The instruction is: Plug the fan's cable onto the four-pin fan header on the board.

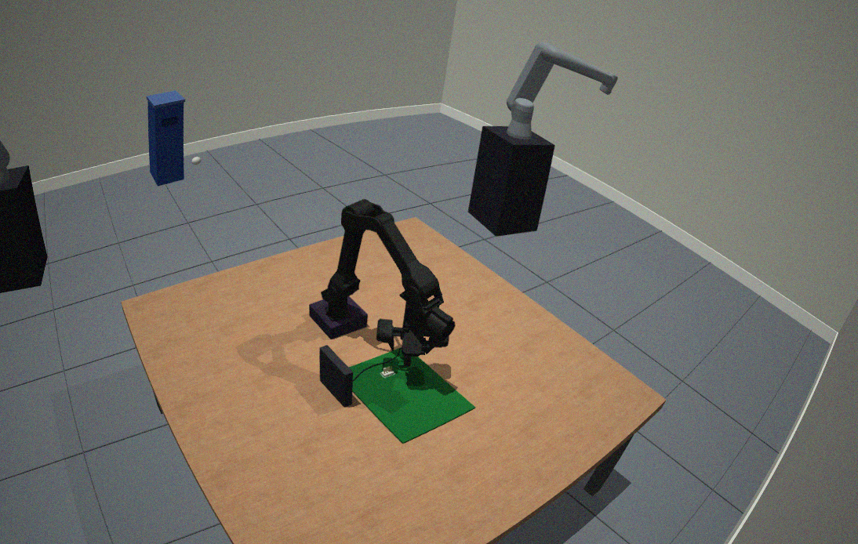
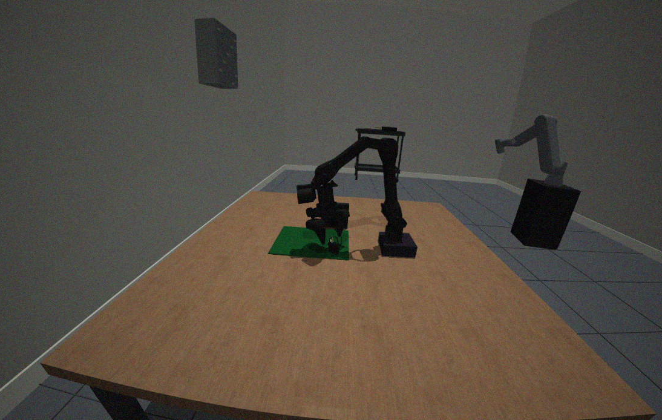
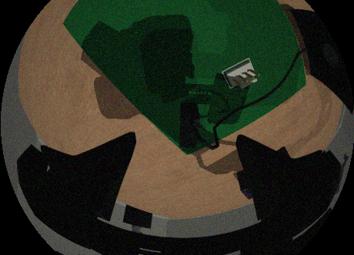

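My gripper [image 1: 405, 353] [image 2: 331, 238] [image 3: 187, 139] points down, open and empty, low over the board's corner. The cable's black plug [image 2: 333, 248] [image 3: 188, 123] stands near that corner. In the wrist view it appears between the two fingertips, a little ahead of them; contact cannot be told. The white four-pin header [image 1: 387, 372] [image 3: 240, 71] is on the green board [image 1: 412, 415] [image 2: 297, 237] [image 3: 215, 11], up and right of the plug in the wrist view, with its pins bare. The black cable [image 1: 366, 368] [image 3: 271, 93] runs past the header from plug to fan.
The black fan [image 1: 336, 375] [image 3: 327, 42] stands upright beside the board on the wooden table [image 1: 520, 432] [image 2: 323, 323] [image 3: 154, 185]; my arm hides it in the exterior view. The arm's base [image 1: 338, 317] [image 2: 397, 246] stands near the board. Other robots on black pedestals stand away from the table.
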